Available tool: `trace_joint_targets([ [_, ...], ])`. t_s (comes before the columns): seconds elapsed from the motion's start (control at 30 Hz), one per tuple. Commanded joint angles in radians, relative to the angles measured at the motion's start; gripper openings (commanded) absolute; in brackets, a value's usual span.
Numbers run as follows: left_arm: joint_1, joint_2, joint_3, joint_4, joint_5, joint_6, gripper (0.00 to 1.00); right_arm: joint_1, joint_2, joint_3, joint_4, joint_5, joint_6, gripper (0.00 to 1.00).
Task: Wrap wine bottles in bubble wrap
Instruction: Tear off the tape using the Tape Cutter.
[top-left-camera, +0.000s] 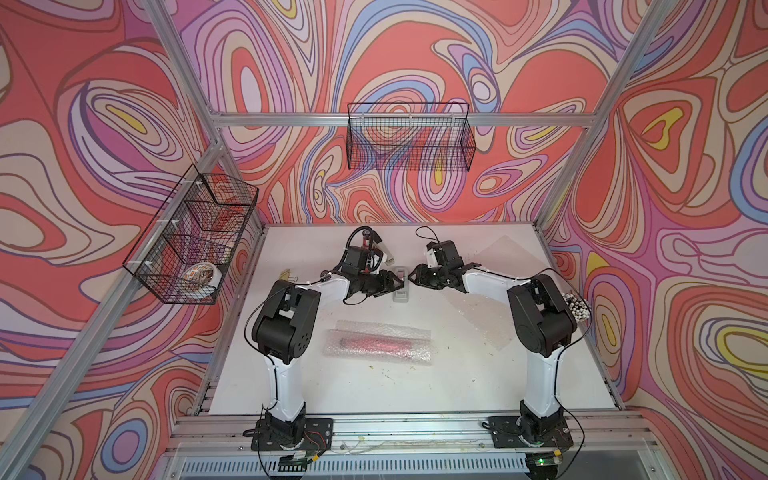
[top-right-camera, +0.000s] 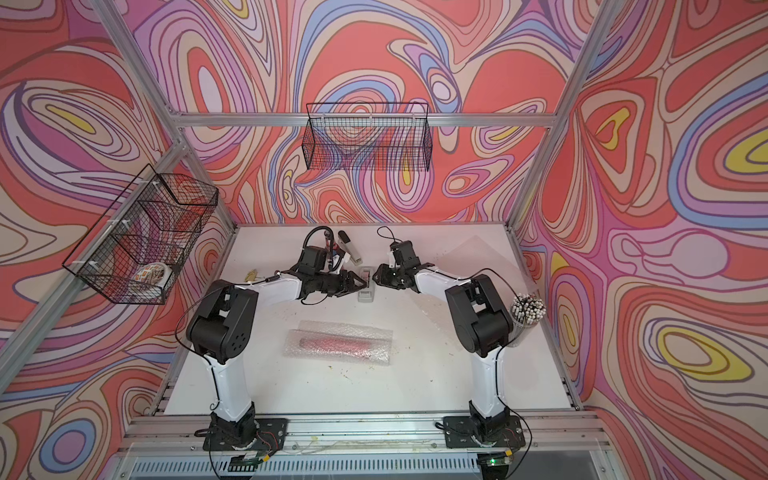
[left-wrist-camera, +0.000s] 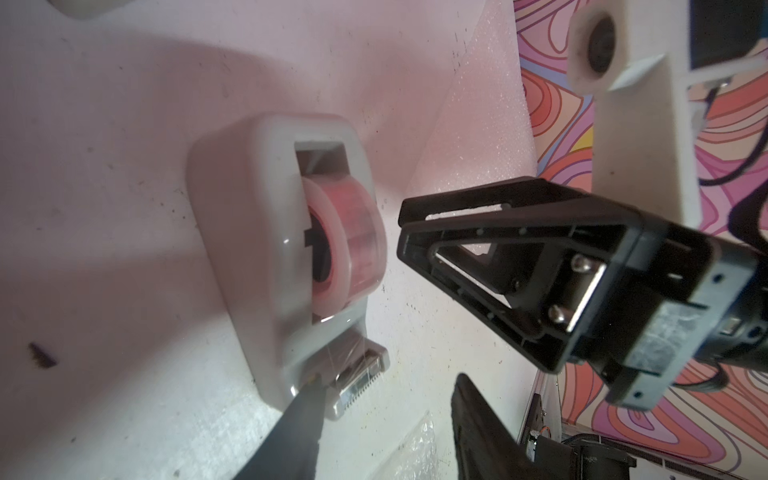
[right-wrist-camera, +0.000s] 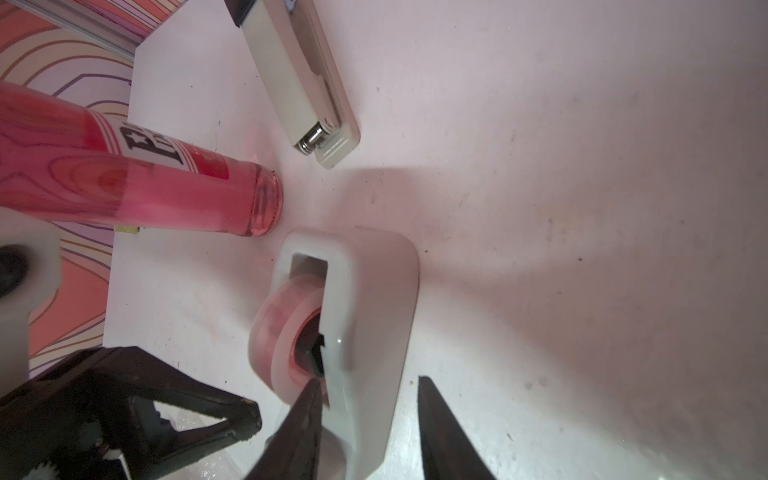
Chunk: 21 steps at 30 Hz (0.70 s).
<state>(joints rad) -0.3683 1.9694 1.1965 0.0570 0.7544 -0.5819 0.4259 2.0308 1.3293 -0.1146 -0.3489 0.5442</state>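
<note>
**Two pincers at the tape dispenser, one bottle wrapped**

In both top views we see the wrapped bottle (top-left-camera: 376, 344) lying on its side toward the near edge of the tabletop (top-left-camera: 374, 390), rolled inside its bubble wrap (top-left-camera: 415, 332). A loose sheet (top-left-camera: 478, 316) lies flat to the right, partly under the right arm. Further back, the left pincer (top-left-camera: 398, 285) and the right pincer (top-left-camera: 412, 279) face each other across the grey tape dispenser (top-left-camera: 401, 294), their tips near one another. Behind the left arm stands the labelled bottle (top-left-camera: 366, 237) (mostly hidden by the wrist), with the stapler (top-left-camera: 386, 253) just to its right.

From the left wrist we find the left pincer (left-wrist-camera: 388, 378) with its jaws apart. One finger (left-wrist-camera: 299, 424) overlaps the dispenser's cutter end in the view and the other stands clear of it. The right pincer's tips sit just beside the tape roll (left-wrist-camera: 353, 241).

From the right wrist, the right pincer (right-wrist-camera: 368, 379) is also parted, held beside the dispenser's body. One finger (right-wrist-camera: 303, 424) overlaps the roll side in the view. The other is just beside the outer wall, with a sliver of tabletop showing between, so we see no firm grip. The labelled bottle (right-wrist-camera: 166, 183) stands upright, its base on the tabletop near the dispenser's far end and apart from it. The stapler (right-wrist-camera: 299, 83) lies further back.
</note>
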Motion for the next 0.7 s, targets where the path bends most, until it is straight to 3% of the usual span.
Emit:
trace_joint_targets([
  [0.0, 0.005, 0.031, 0.032, 0.017, 0.029, -0.021, 0.50, -0.004, 0.027, -0.012, 0.030, -0.031, 0.006, 0.38],
  [0.27, 0.009, 0.066, 0.059, 0.031, 0.049, -0.043, 0.46, -0.006, 0.056, -0.018, 0.040, -0.032, 0.011, 0.36],
  [0.67, 0.009, 0.097, 0.064, 0.036, 0.080, -0.071, 0.30, -0.009, 0.063, -0.033, 0.052, -0.032, 0.020, 0.29],
])
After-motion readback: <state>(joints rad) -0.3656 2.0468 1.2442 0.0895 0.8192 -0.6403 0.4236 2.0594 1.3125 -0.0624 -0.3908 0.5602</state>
